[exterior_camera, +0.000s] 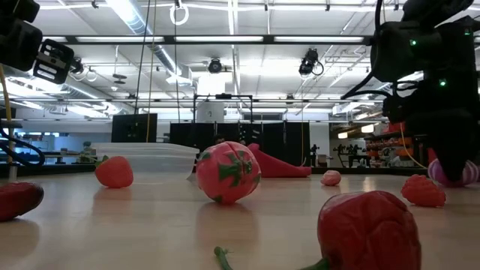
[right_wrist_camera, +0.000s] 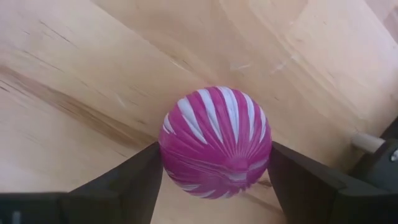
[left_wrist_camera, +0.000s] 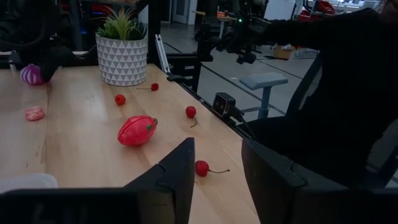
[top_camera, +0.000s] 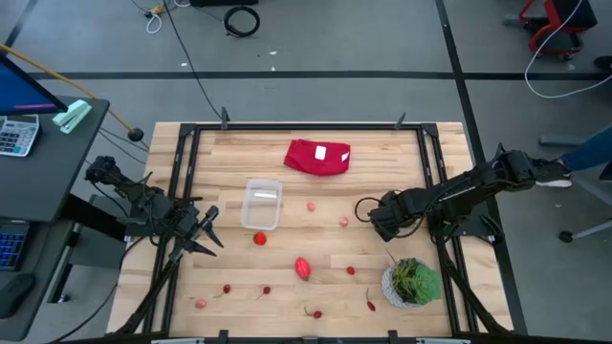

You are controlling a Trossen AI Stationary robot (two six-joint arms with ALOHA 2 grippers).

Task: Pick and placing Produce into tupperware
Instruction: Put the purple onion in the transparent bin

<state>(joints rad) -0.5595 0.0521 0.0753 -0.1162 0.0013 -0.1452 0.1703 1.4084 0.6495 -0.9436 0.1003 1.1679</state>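
The right gripper (right_wrist_camera: 214, 168) pinches the purple piece (right_wrist_camera: 216, 142), a striped ball, low over the table (top_camera: 316, 268) near the plant pot (top_camera: 394, 287). The left gripper (top_camera: 208, 231) hangs at the table's left edge, fingers (left_wrist_camera: 177, 168) spread and holding nothing. The tub (top_camera: 261, 204) sits mid-table, just beside the left gripper. The red oval (top_camera: 303, 268) and small red pieces (top_camera: 260, 239) lie scattered on the wood.

Wood table (top_camera: 325, 287): tub (top_camera: 261, 204), cloth (top_camera: 318, 157), pot (top_camera: 411, 284), produce (top_camera: 303, 268).
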